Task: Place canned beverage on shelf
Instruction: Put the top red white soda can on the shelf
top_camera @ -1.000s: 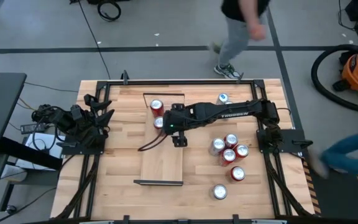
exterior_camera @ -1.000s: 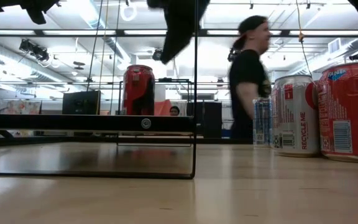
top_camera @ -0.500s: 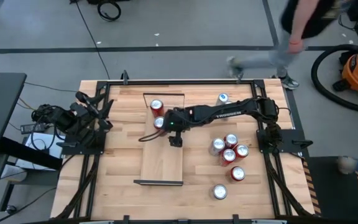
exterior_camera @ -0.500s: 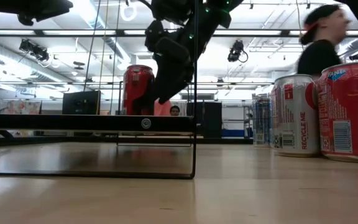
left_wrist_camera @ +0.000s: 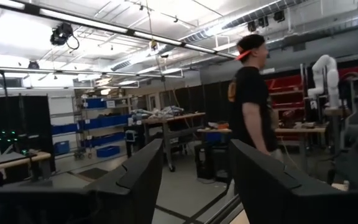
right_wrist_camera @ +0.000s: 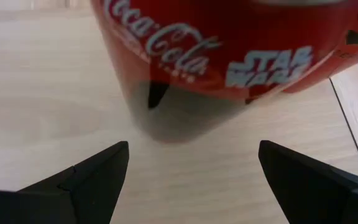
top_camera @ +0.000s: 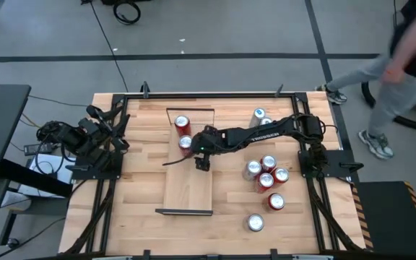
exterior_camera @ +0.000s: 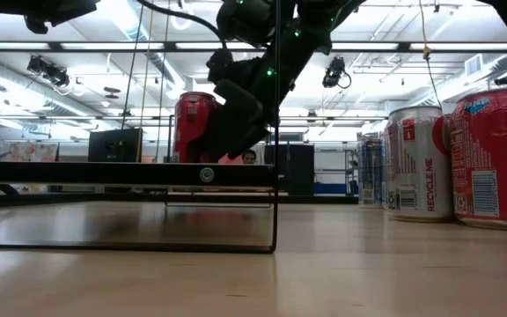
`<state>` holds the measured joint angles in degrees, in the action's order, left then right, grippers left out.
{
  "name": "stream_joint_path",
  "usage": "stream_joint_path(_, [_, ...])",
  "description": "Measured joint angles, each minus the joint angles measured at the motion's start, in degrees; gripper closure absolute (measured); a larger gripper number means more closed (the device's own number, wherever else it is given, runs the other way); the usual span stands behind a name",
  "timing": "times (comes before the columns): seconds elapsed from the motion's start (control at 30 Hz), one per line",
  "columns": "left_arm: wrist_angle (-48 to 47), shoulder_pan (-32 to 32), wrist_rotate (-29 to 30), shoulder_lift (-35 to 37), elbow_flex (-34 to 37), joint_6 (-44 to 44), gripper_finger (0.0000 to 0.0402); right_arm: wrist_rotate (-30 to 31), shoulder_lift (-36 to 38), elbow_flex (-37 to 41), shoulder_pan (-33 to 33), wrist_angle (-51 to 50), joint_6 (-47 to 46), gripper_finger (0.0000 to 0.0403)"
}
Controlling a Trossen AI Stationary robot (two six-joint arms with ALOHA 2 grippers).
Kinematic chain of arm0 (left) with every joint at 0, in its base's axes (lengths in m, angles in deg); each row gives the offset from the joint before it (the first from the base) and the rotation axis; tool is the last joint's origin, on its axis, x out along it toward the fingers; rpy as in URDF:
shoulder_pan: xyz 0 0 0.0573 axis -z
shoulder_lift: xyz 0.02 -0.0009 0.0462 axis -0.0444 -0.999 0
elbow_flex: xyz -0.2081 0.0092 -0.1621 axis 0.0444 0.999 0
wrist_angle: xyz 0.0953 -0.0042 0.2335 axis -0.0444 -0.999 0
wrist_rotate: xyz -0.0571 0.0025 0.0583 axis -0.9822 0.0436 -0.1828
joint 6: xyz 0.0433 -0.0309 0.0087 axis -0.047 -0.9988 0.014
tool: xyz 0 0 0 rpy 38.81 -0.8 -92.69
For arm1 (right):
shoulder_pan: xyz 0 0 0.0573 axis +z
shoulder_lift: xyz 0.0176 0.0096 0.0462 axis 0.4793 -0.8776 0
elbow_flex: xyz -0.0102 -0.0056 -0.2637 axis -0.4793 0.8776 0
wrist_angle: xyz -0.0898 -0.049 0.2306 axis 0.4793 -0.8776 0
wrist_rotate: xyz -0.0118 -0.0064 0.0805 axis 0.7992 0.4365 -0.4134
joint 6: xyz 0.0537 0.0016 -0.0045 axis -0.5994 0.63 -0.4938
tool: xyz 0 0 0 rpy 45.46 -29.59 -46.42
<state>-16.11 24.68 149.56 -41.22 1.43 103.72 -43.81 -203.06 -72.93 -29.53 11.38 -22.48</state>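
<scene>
On the table's near side, at about five o'clock from its centre, a lone silver-topped can (top_camera: 255, 223) stands upright, with another red can (top_camera: 275, 201) just beyond it. Farther in, at roughly three o'clock, a tight cluster of four cans (top_camera: 266, 172) waits within easy reach of the right arm, likely the stock for later placements.

The shelf (top_camera: 189, 162) runs near to far down the middle of the tabletop (top_camera: 139, 180), a dark metal rim closing each short end. Its near half is bare wood; the cans are being lined up from the far rim forward, which keeps the open end free for the arm to come in.

The right gripper (top_camera: 193, 148) sits over the shelf's far half, reaching in from three o'clock. Its fingers (right_wrist_camera: 86, 177) are spread wide just short of a red cola can (right_wrist_camera: 229, 56), clear of its wall, so it grasps nothing. That can (top_camera: 185, 143) stands upright on the shelf, seemingly set down and let go. Just beyond it at twelve o'clock a second shelved can (top_camera: 182, 124) stands near the far rim.

The left gripper (top_camera: 110, 133) is parked off at nine o'clock by the table's edge, fingers (left_wrist_camera: 138, 180) apart and holding nothing, aimed out into the room.

Two more cans stand toward the far edge, around one o'clock.
</scene>
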Motion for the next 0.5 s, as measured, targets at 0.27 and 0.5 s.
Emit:
stream_joint_path(0.27, [-0.1,0.0,-0.2,0.0,0.0,-0.7,0.0207,1.1,0.0,0.3,-0.9,3.5,-2.6,0.0033])
stream_joint_path(0.5, [-0.1,0.0,-0.2,0.0,0.0,-0.7,0.0207,2.1,0.0,0.3,-1.7,5.1,-2.5,0.0033])
